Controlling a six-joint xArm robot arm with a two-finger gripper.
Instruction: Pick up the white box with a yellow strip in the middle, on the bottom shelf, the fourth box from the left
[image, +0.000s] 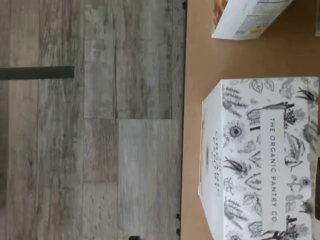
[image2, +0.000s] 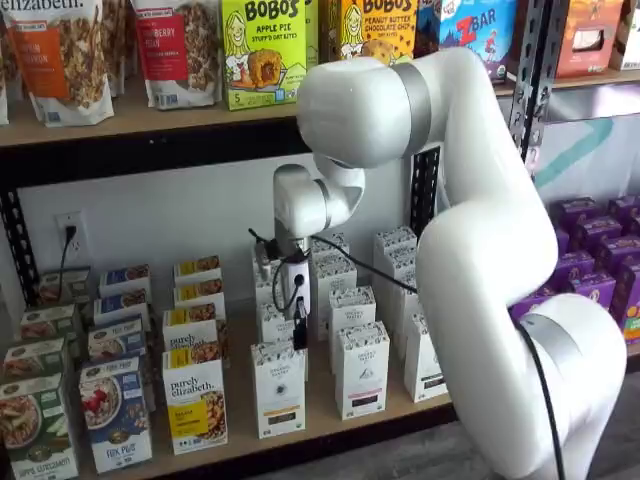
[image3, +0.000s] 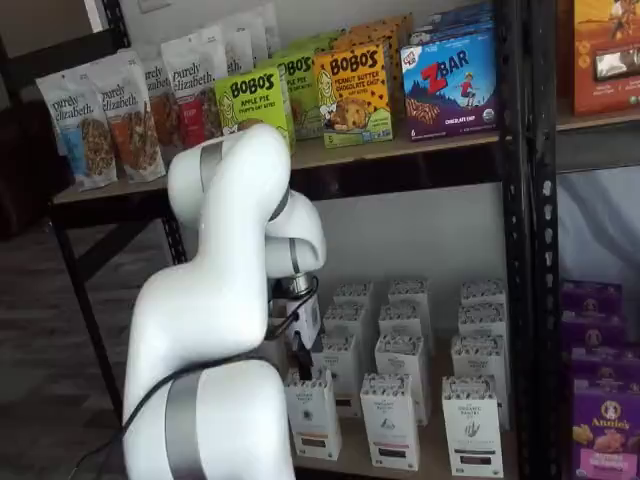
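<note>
The white box with a yellow strip (image2: 278, 390) stands upright at the front of the bottom shelf, in both shelf views (image3: 313, 415). In the wrist view its top shows as a white box with black plant drawings (image: 265, 160), marked "The Organic Pantry Co." My gripper (image2: 300, 338) hangs just above this box's top, also seen in a shelf view (image3: 302, 362). Only a narrow black finger shape and a cable show, so I cannot tell whether the fingers are open. Nothing is held in them.
More white boxes (image2: 360, 368) stand in rows beside and behind it. A yellow Purely Elizabeth box (image2: 195, 405) is its left neighbour and shows in the wrist view (image: 247, 20). Purple boxes (image2: 590, 250) fill the right. The shelf's front edge (image: 186, 125) drops to grey floor (image: 100, 125).
</note>
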